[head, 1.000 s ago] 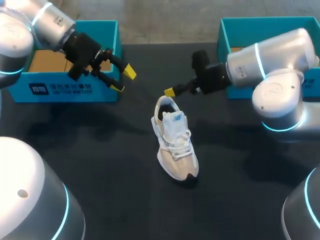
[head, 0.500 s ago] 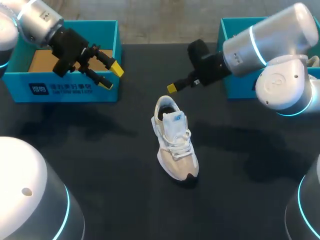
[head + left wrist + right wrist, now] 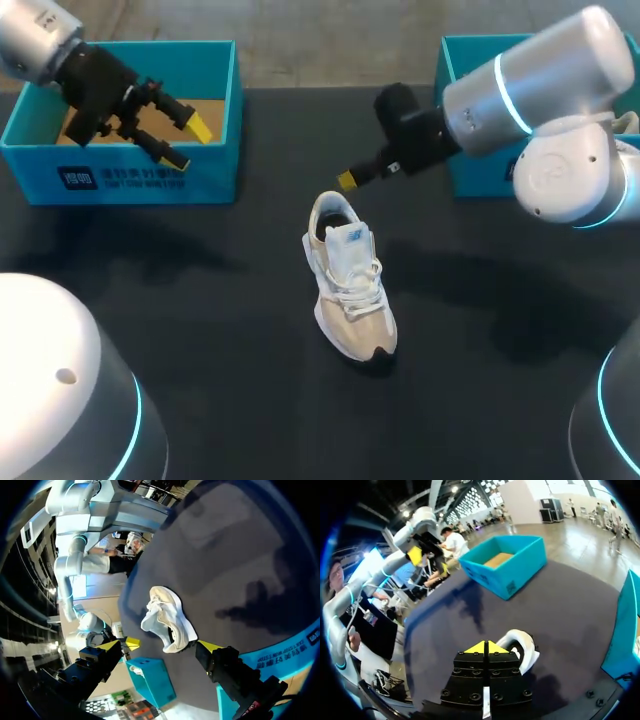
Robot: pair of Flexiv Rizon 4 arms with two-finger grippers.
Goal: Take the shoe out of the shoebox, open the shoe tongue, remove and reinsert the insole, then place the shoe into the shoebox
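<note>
A white and beige sneaker (image 3: 350,290) stands upright on the dark table, heel toward the far side, tongue and laces up. My right gripper (image 3: 347,180) hangs just beyond the heel with its yellow tips pressed together and nothing between them. In the right wrist view the gripper (image 3: 485,647) is shut, and the sneaker's heel (image 3: 524,649) shows just past its tips. My left gripper (image 3: 188,143) is open over the front wall of the left shoebox (image 3: 140,178). In the left wrist view the sneaker (image 3: 165,622) lies far ahead of the spread fingers (image 3: 126,642).
A second teal box (image 3: 470,50) stands at the far right behind my right arm and also shows as the teal box (image 3: 150,680) in the left wrist view. The left shoebox (image 3: 505,570) has a brown cardboard floor. Bare dark table surrounds the sneaker.
My left arm has drawn back to the left, from beside the box to over its front wall, still open. My right gripper rose slightly off the heel and stays shut.
</note>
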